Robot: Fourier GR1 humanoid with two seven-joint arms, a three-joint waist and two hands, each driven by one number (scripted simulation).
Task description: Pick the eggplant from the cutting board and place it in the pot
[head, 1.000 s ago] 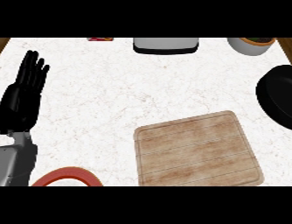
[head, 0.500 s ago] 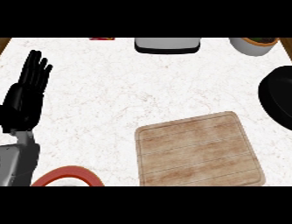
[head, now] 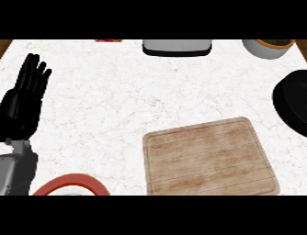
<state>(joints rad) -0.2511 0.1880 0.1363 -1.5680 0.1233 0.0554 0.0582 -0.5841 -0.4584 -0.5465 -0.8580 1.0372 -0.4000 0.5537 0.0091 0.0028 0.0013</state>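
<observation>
Currently you are viewing: cutting board lower centre, bare, eggplant showing in the pot; pot at right edge; left hand resting at left, fingers straight, holding nothing; right hand out of frame; likely pre-grasp, reaching for the eggplant comes next.
</observation>
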